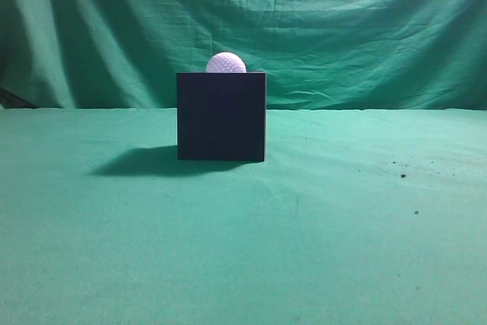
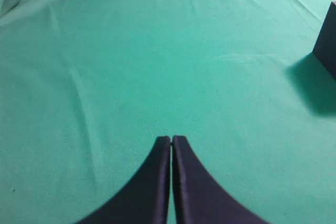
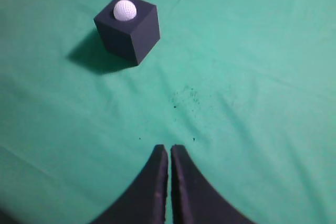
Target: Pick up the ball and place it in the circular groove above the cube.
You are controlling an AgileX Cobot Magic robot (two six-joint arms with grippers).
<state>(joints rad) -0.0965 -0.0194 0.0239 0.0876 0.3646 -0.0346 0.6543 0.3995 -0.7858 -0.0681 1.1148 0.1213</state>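
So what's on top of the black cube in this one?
A white dimpled ball sits on top of the black cube. Its lower part is sunk below the cube's top edge in the exterior view, so the groove beneath it is covered and cannot be seen.

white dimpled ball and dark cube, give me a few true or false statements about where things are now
1. The white dimpled ball sits on top of the dark cube. True.
2. The right gripper holds the ball. False: its jaws are shut on nothing, away from the cube.
3. The left gripper has its jaws wide open. False: they are shut.
4. Dark specks lie on the green cloth. True.
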